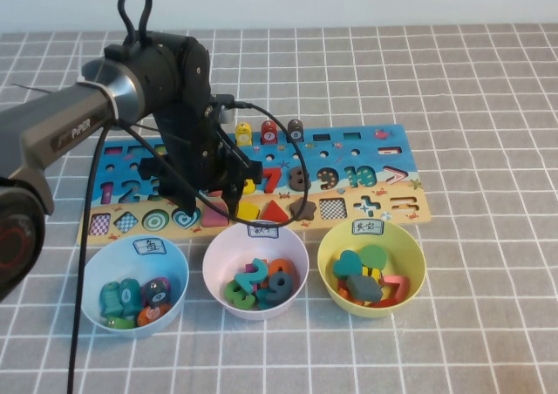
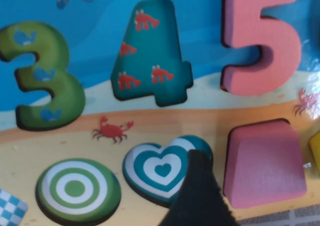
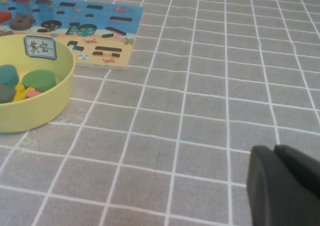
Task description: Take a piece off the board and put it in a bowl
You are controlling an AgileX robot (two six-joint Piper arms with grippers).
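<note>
The board (image 1: 397, 204) lies across the middle of the table, blue with a sandy lower strip. The pink square piece (image 2: 262, 163) sits in its slot on the sandy strip, below the pink 5 (image 2: 265, 41). My left gripper (image 1: 212, 205) hangs low over the board's left half, open. One dark finger (image 2: 197, 193) is down beside the piece, between it and the teal heart (image 2: 155, 168); the other finger is out of view. The yellow-green bowl (image 1: 417, 256) stands in front of the board's right end and holds several pieces. My right gripper (image 3: 274, 153) is shut and empty above bare table, away from the bowl (image 3: 57, 93).
A pale blue bowl (image 1: 93, 263) and a pale pink bowl (image 1: 212, 253) with pieces stand in front of the board. Pegs (image 1: 269, 132) stand on its far edge. The left arm's cable (image 1: 83, 307) hangs down past the blue bowl's left edge. Grey checked cloth covers the table.
</note>
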